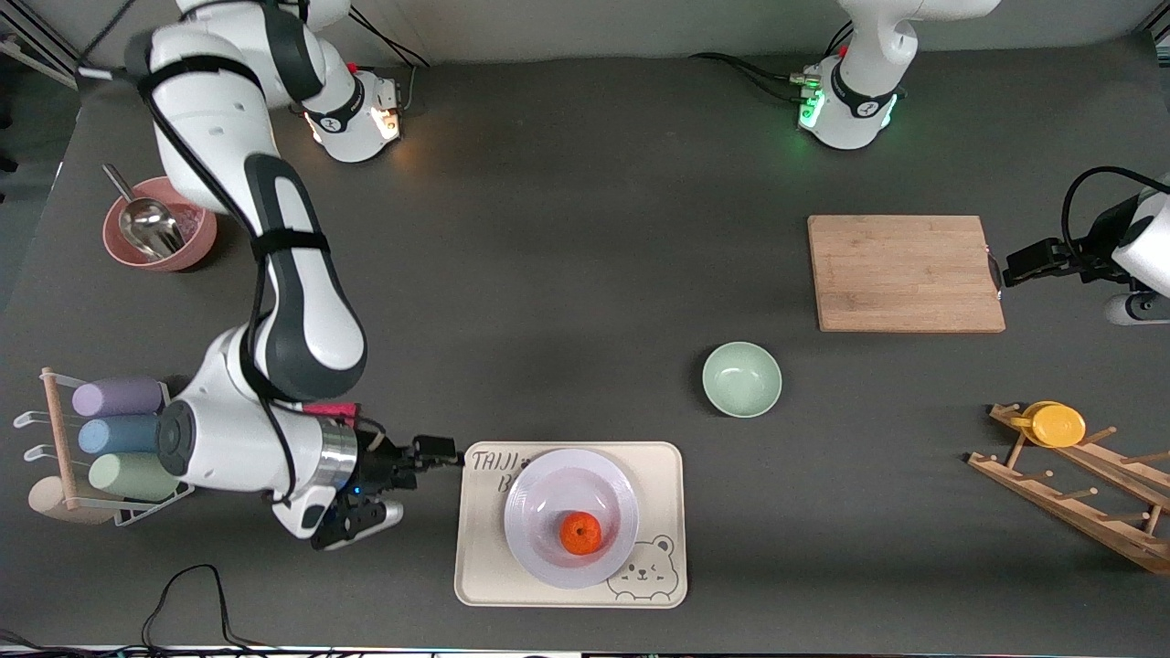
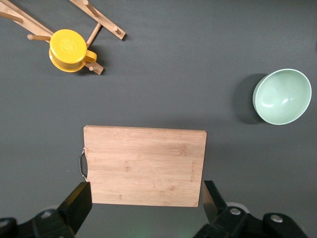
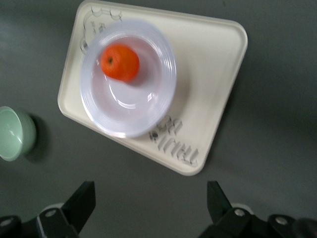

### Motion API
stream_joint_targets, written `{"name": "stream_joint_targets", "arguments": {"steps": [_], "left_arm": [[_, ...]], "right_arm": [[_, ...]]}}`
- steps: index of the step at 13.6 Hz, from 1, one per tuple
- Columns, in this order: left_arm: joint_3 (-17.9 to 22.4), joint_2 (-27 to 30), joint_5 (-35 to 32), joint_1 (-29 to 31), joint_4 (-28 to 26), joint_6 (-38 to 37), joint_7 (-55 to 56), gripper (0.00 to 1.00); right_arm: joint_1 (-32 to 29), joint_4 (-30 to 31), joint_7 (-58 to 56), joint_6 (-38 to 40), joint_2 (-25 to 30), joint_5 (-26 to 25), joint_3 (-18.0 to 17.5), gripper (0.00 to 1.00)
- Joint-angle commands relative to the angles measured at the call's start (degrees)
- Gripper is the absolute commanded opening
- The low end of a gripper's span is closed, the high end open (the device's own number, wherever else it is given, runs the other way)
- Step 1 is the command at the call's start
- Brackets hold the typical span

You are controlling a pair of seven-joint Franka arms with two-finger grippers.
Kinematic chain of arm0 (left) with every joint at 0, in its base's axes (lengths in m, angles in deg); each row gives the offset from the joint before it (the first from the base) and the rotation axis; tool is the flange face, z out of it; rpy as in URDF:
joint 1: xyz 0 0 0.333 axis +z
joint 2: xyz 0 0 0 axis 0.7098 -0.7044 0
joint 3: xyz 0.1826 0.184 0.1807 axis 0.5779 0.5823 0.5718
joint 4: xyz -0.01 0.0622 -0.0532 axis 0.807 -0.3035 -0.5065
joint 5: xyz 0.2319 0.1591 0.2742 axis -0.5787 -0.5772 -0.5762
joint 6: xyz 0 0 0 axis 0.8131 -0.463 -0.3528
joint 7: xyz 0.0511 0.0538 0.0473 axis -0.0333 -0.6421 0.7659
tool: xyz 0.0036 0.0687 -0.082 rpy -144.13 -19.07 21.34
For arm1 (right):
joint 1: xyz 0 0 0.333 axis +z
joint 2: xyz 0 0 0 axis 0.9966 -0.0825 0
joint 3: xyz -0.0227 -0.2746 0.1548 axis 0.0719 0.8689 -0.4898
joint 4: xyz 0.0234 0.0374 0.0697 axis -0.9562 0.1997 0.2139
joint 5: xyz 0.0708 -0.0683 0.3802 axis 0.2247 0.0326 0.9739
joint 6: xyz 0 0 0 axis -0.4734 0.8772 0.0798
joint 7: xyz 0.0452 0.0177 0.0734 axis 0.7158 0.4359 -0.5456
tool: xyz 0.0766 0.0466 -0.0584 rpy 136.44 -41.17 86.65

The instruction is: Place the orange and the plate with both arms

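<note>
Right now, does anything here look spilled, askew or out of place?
Nothing stands out. The orange sits in the plate, off-centre, and the plate rests flat on the bear tray. Nothing is spilled or tipped.

Dark table [image 1: 567, 274]; tray [image 1: 658, 475]; board [image 1: 905, 272]; bowl [image 1: 741, 379]

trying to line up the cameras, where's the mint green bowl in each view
Front view: the green bowl sits on bare table, farther from the camera than the cream tray.
Left wrist view: at the edge, beside the cutting board.
Right wrist view: cut off at the edge, beside the tray.
Shared landmark: the bowl itself.
</note>
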Motion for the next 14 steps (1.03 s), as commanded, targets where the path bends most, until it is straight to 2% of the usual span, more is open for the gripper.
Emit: {"name": "stream_joint_targets", "arguments": {"steps": [1,3,7,9,12,14], "left_arm": [[0.1,1.4,-0.6,-0.3,-1.0,0.4,-0.9,1.0],[0.2,1.5,-0.6,-0.2,-0.9,0.6,-4.0,1.0],[0.2,1.6,-0.6,-0.2,-0.2,-0.3,-6.2,1.0],[0.1,1.5,-0.6,-0.2,-0.2,-0.1,-6.2,1.0],[0.2,1.5,-0.6,-0.1,-0.2,0.0,-6.2,1.0],[0.2,1.5,-0.6,-0.1,-0.1,0.0,-6.2,1.0]], "right_arm": [[5.3,19.5,1.9,-1.0,15.8,-8.4,4.0,1.0],[6.7,25.3,2.1,-0.6,21.9,-13.5,6.0,1.0],[6.8,34.6,4.3,0.8,33.8,-20.7,6.8,1.0],[6.5,31.8,6.8,9.7,35.5,-21.9,7.5,1.0],[6.7,24.8,9.1,19.7,36.8,-28.2,7.8,1.0],[6.5,23.2,9.1,23.6,38.1,-28.5,8.1,1.0]]}}
